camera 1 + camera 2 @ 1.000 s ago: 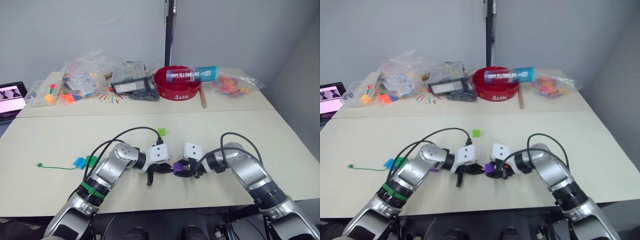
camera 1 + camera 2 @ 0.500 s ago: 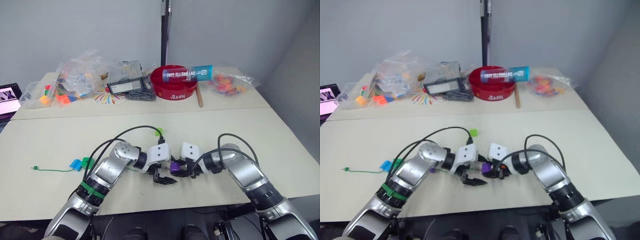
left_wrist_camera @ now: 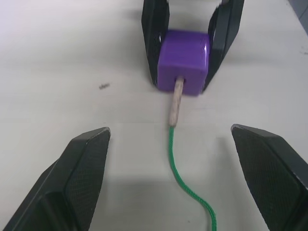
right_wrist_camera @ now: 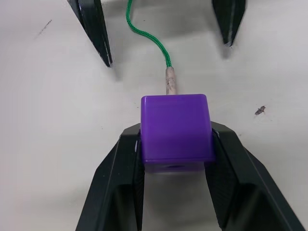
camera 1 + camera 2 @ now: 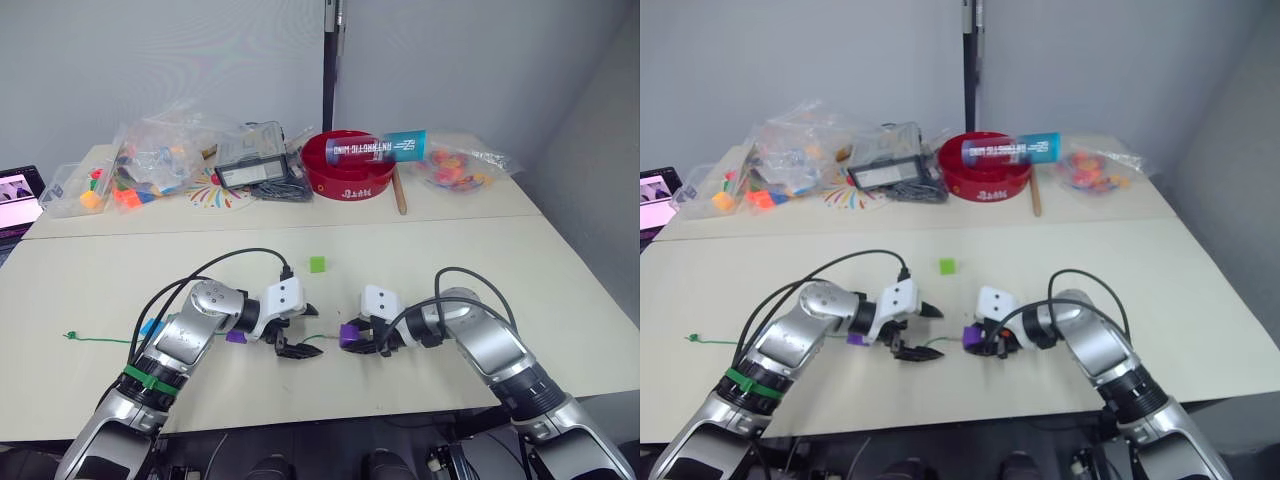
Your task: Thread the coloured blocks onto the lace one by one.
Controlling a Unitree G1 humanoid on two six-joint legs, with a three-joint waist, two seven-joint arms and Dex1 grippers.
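Observation:
My right gripper (image 4: 175,134) is shut on a purple block (image 4: 175,127) resting low on the table. The lace's (image 3: 188,188) pale stiff tip (image 3: 175,103) sticks into the block's hole on the side facing my left gripper. My left gripper (image 5: 304,331) stands open a short way from the block, its fingers (image 3: 84,175) on either side of the green cord without touching it. The lace runs left under my left arm to its knot (image 5: 68,335). A second purple block (image 5: 236,337) lies by my left wrist. A light green block (image 5: 317,264) sits farther back, and a blue one (image 5: 150,327) beside my left forearm.
Along the far table stand a red bowl (image 5: 350,172) with a blue tube (image 5: 385,148) across it, a wooden stick (image 5: 402,197), a grey box (image 5: 255,160) and plastic bags of toy pieces (image 5: 160,155). A laptop screen (image 5: 18,195) glows at the far left.
My left gripper has opened, let go of the lace tip and drawn back to the left. The tip stays in the purple block, which my right gripper still holds.

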